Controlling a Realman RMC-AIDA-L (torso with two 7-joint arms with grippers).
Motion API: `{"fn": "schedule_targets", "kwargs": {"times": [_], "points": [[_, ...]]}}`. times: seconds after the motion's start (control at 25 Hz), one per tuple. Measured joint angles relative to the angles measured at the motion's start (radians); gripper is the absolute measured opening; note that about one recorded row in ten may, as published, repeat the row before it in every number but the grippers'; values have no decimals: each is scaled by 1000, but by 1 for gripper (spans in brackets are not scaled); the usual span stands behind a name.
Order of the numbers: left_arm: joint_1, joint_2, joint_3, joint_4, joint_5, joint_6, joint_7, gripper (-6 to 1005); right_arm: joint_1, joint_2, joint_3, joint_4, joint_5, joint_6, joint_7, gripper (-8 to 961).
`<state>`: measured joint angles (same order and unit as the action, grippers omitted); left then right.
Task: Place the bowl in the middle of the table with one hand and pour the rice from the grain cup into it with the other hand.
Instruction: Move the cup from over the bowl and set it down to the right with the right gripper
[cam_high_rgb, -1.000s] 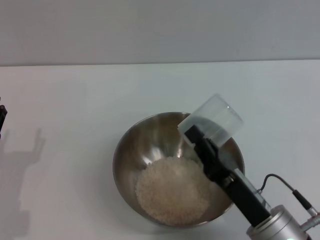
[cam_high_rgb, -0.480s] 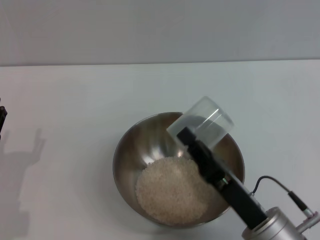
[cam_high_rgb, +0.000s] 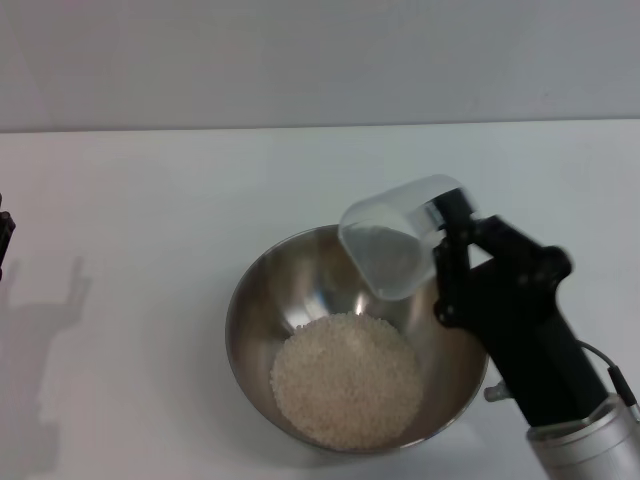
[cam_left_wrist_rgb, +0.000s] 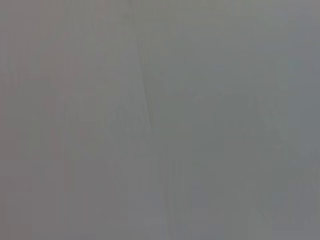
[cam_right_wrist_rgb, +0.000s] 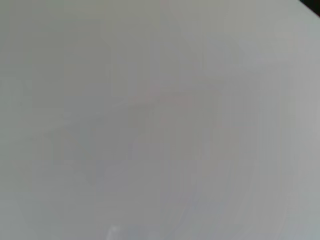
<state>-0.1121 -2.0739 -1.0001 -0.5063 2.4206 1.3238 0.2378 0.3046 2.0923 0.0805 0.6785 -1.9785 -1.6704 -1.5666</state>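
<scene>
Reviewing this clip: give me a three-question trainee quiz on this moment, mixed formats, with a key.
1. True or false: the rice lies heaped inside the bowl.
2. Which gripper holds the grain cup? A) left B) right C) neither
3. Fill in: the grain cup is held above the bowl's far ____ side, as the robot sees it.

Key
1. True. The pale heap sits in the bowl's bottom, on the table.
2. B. The right gripper grips the cup, which is tipped and looks empty. Of the left arm only a dark sliver shows at the head view's left edge.
3. Right.
</scene>
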Motion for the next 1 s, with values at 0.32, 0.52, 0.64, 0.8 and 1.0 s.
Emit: {"fn": "schedule_targets", "kwargs": {"times": [0.32,0.52,0.64,0.8,1.0], "points": [[0,0,0,0,0,0,0,809,-49,-10,89,-39,13,-122,653,107],[1,0,0,0,0,0,0,809,-72,-9,153,-179,15,-187,1143,112],[0,0,0,1,0,0,0,809,-82,-5,187,-242,17,-193,1292,115],[-1,0,0,2,0,0,0,809,-100,-6,215,-283,27,-183,1338,119],[-2,0,2,2,0,-2,0,809,-106,-6,223,-383,116,-145,1498,125]]}}
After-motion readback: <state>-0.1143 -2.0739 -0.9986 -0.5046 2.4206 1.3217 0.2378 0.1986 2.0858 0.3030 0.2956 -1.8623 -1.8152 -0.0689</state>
